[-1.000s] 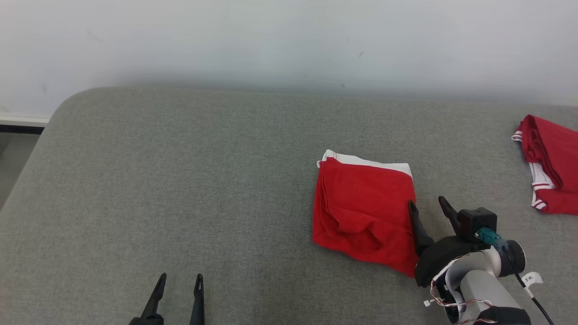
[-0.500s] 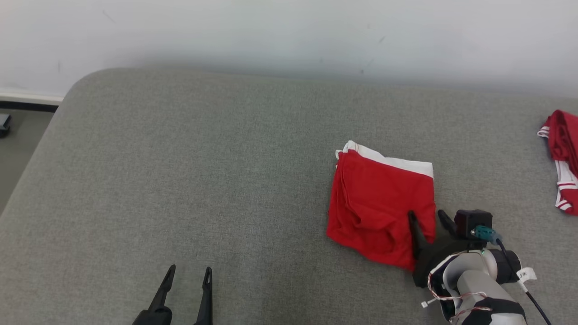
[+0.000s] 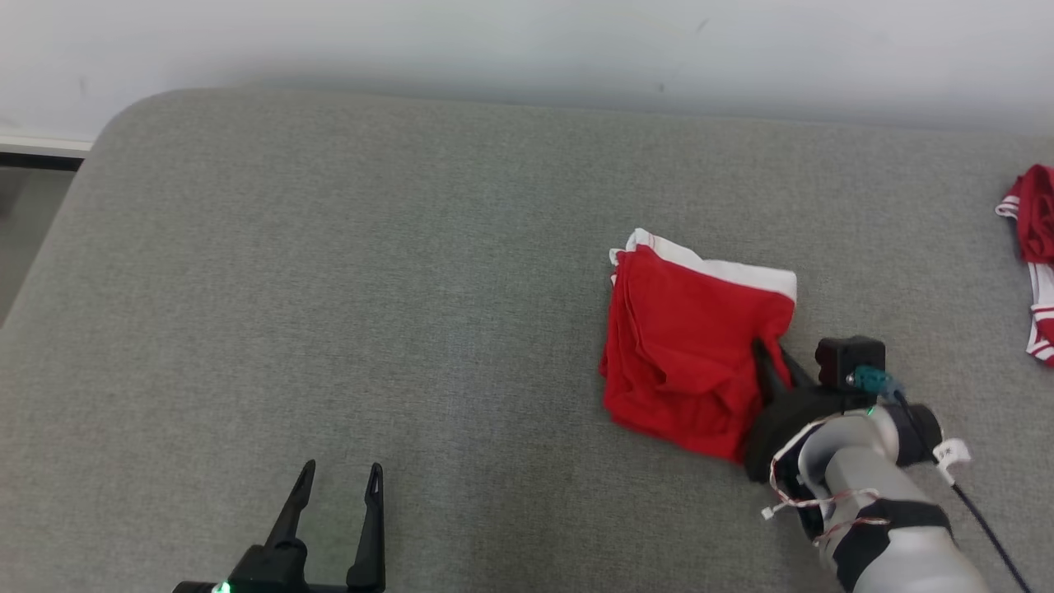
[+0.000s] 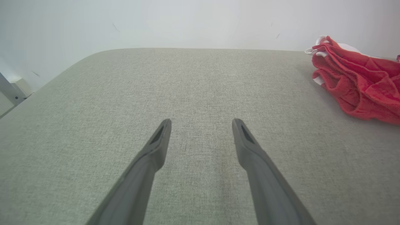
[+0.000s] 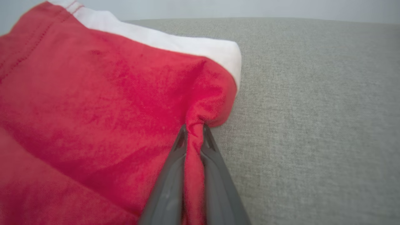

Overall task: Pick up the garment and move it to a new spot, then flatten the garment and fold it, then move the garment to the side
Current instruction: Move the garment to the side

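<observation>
right pincer [image 5: 194, 128] has closed on garment [image 3: 683, 346] (tips half buried).

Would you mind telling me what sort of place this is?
Likely a plain indoor test room rather than a home: a broad grey fabric-covered surface stands against a bare white wall, with a folded red garment and a second red garment on it.

Nothing legible; the white cable tag [image 3: 949, 452] seems marked, unreadably.

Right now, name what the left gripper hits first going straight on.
Probably nothing near: the left gripper points over bare grey cushion toward the wall; the red garment lies off to its right.
</observation>
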### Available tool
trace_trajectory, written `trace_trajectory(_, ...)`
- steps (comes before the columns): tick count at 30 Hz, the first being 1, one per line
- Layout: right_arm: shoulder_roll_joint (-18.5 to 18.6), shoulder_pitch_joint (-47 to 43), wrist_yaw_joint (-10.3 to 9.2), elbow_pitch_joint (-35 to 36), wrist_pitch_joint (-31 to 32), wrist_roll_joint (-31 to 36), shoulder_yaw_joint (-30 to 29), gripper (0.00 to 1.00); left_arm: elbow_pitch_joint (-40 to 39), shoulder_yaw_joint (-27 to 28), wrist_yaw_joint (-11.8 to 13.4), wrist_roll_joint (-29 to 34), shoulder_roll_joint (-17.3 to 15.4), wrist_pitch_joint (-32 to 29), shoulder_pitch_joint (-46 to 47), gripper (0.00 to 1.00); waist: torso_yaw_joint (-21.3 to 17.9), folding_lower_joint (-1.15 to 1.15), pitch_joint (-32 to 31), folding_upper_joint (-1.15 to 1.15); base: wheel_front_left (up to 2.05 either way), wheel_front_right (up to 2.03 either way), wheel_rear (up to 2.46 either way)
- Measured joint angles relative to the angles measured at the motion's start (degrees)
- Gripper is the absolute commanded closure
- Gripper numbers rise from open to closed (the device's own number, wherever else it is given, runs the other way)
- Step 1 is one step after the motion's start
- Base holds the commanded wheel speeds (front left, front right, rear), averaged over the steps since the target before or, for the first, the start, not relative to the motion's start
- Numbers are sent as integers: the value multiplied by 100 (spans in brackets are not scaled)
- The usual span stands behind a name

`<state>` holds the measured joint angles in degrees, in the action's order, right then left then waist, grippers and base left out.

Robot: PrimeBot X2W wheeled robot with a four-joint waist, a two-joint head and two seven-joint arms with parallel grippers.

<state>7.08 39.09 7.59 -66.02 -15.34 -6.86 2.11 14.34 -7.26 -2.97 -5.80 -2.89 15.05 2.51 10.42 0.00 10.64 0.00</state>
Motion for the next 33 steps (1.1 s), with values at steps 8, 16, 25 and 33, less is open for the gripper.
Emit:
trace_trajectory(8, 516, 581, -2, 186, 22, 144, 666, 100, -77, -3, 1, -131, -1, 0, 161, 0, -286, 0, 184, 0, 0, 0, 0)
trace_trajectory(16, 1238, 1407, -2, 79, 103, 110, 1740, 100, -233, 4, -14, -32, 1, 0, 416, 0, -645, 1, 503, 1, 0, 0, 0)
trace_trajectory(25, 2230, 2127, -2, 216, 416, -352, 2933, 100, -547, 158, -166, 249, 0, 0, 621, 0, -1038, 1, 958, 1, 0, 0, 0)
trace_trajectory(33, 3154, 2861, -2, 638, 683, -784, 3822, 100, -901, 238, -265, 381, -93, 0, 739, 0, -1438, 1, 1357, 1, 0, 0, 0)
